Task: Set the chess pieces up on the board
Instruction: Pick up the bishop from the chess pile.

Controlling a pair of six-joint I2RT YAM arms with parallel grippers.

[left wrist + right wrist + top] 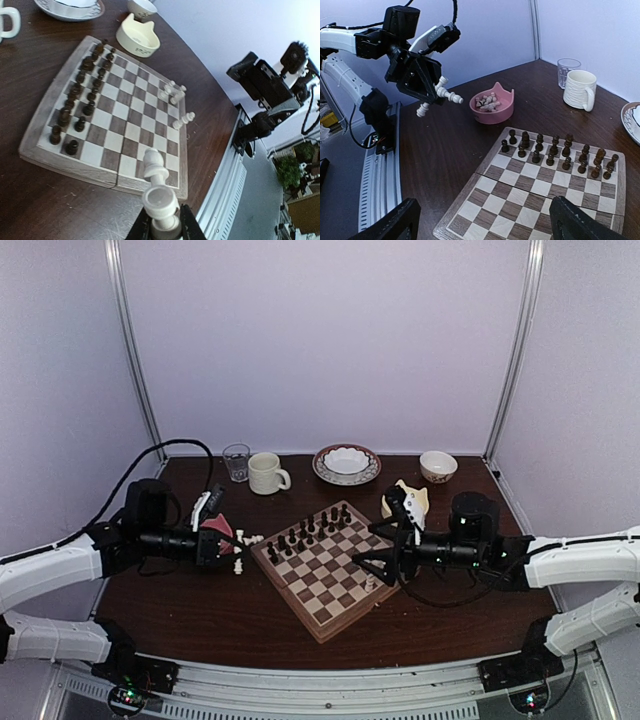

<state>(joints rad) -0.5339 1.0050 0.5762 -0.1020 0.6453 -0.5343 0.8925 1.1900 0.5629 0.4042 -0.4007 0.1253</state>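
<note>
- Left gripper (162,222) is clamped on a white piece (159,197), and a second one seems to be caught alongside it. I hold them off the table, short of the board (80,165), so they clear the rim on the way in.
- Right gripper (375,562) has its jaws wide apart and holds nothing. It hangs over the board's right side, which I judge leaves it ready to take or straighten a piece.
- Dark pieces (82,95) fill two rows along one side. Only a few white pieces (172,92) stand at the opposite edge, so most of white's side is bare.
- Pink bowl (492,105) holds more white pieces, which is likely why the left gripper works from that side.
</note>
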